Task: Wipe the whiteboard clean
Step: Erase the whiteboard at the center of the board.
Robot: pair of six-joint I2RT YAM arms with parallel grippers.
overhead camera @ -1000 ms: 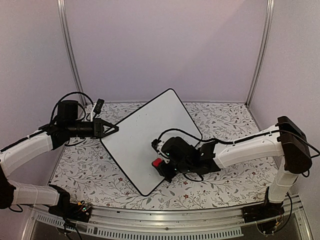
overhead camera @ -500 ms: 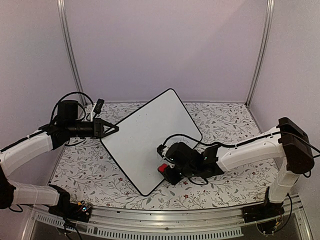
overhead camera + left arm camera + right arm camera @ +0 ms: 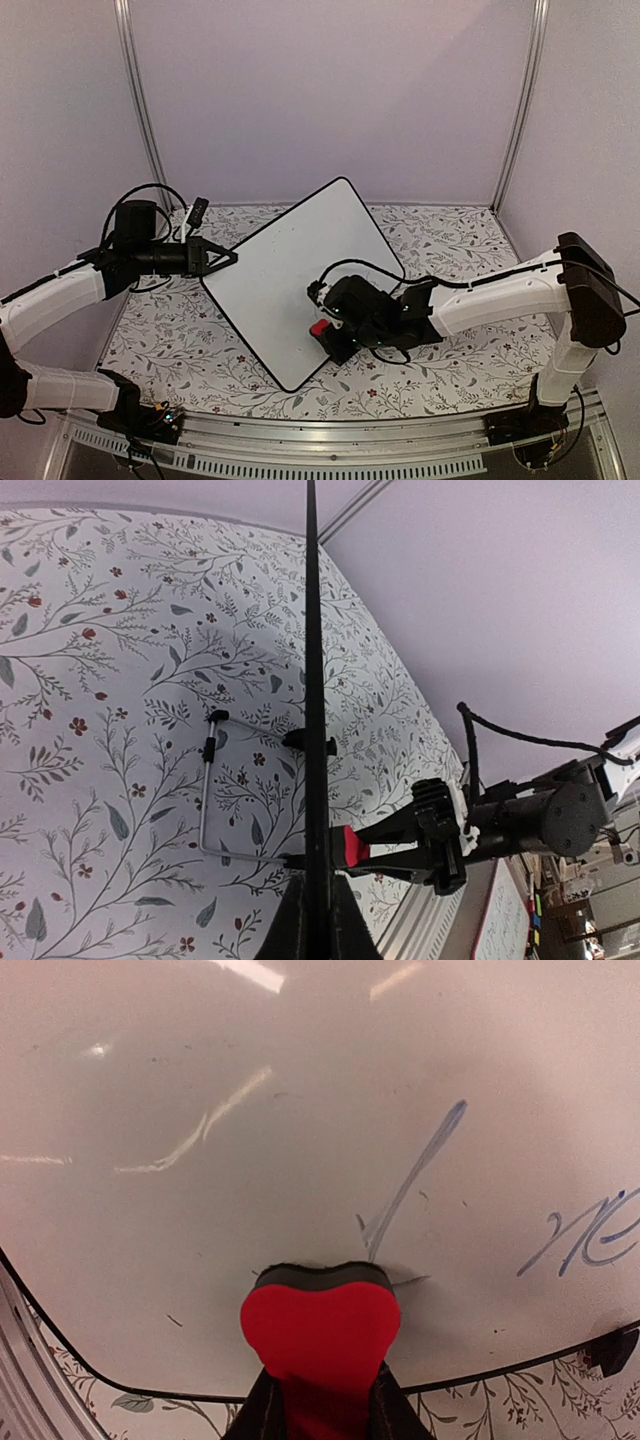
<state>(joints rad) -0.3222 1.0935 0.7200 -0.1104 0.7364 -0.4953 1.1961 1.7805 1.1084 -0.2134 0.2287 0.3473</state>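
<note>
The whiteboard (image 3: 300, 270) is tilted up off the table, glossy white with a thin black frame. My left gripper (image 3: 232, 258) is shut on its left edge; the left wrist view shows the frame edge-on (image 3: 314, 680) between the jaws. My right gripper (image 3: 322, 334) is shut on a red eraser (image 3: 318, 327) and presses its dark felt face onto the board's lower right part. In the right wrist view the eraser (image 3: 320, 1330) sits on the board (image 3: 250, 1090), just below a grey pen stroke (image 3: 415, 1175). More grey handwriting (image 3: 590, 1235) shows to its right.
The table (image 3: 450, 240) has a floral-patterned cover. A small black camera sits on my left gripper. A wire stand (image 3: 205, 790) props the board from behind. Metal posts and lilac walls enclose the space, with a rail along the near edge.
My right gripper slid the eraser down and right along the board, then back up and left to about where it began. The left arm and board have not moved.
</note>
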